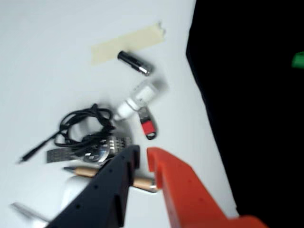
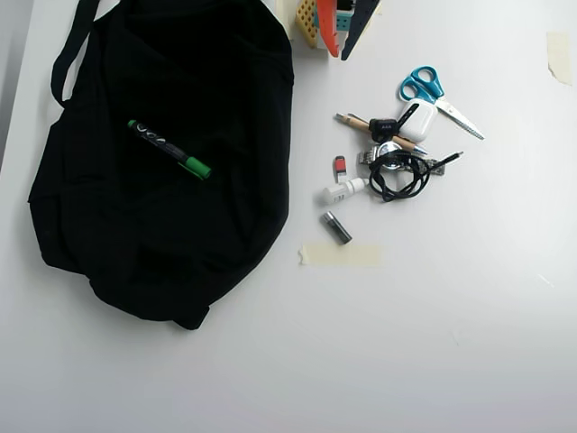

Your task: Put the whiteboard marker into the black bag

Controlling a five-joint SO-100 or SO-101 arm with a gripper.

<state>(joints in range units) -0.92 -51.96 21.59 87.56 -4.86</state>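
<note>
In the overhead view the whiteboard marker (image 2: pixel 169 150), black with a green cap and tail, lies on top of the black bag (image 2: pixel 162 225) at the left. In the wrist view only a blurred green bit of the marker (image 1: pixel 298 60) shows at the right edge, on the bag (image 1: pixel 251 109). My gripper (image 2: pixel 340 52) is at the top edge of the overhead view, right of the bag and apart from the marker. In the wrist view the gripper (image 1: pixel 143 154) has a black and an orange finger a narrow gap apart, with nothing between them.
Right of the bag lies a cluster: scissors (image 2: pixel 433 90), a white case (image 2: pixel 416 120), a coiled black cable (image 2: pixel 397 173), a wooden pen, a white dropper bottle (image 2: pixel 341 191), a red-black tag (image 2: pixel 340 168), a grey cylinder (image 2: pixel 336 227) and masking tape (image 2: pixel 341 254). The bag's strap (image 2: pixel 70 54) runs up at the left.
</note>
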